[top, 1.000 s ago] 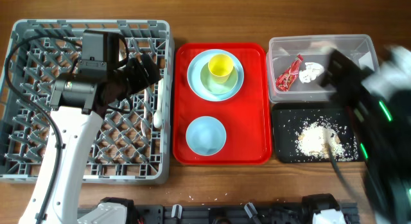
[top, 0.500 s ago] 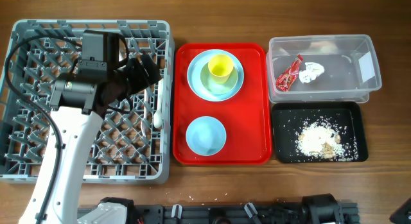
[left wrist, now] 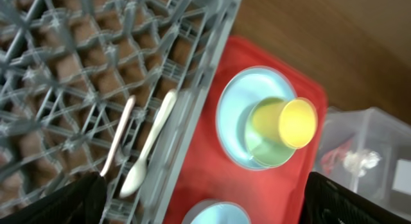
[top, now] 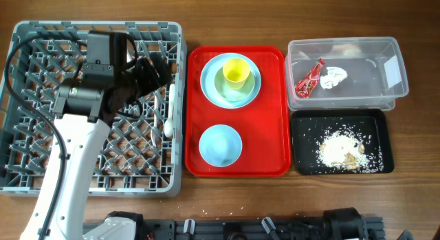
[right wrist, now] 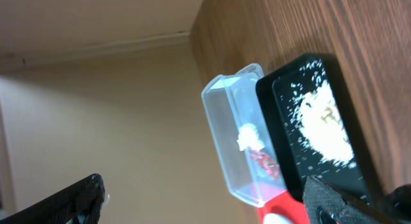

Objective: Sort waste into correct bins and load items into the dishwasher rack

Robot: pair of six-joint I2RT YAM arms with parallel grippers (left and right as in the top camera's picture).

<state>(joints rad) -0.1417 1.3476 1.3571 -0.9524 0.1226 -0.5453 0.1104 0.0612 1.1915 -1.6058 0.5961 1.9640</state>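
Left gripper (top: 152, 73) over dishwasher rack (top: 41, 178), jaws wide, empty | fork (left wrist: 119, 137), spoon (left wrist: 151, 144) on rack floor by right wall | red tray (top: 275, 164): yellow cup (top: 236, 71) in green bowl (top: 232, 87) on plate (top: 210, 85); small bowl (top: 220, 144) apart | wrapper (top: 309, 78), tissue (top: 333, 76) in clear tub (top: 357, 47) | rice scraps (top: 340, 149) in black tray (top: 381, 130) | right gripper (right wrist: 205, 195) spread, empty.

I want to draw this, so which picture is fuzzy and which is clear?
Overhead: clear and evenly lit, the rice scraps crisp on the black tray. Left wrist: a bit fuzzy, yellow cup and spoon soft-edged. Right wrist: tilted sideways, clear tub slightly soft.
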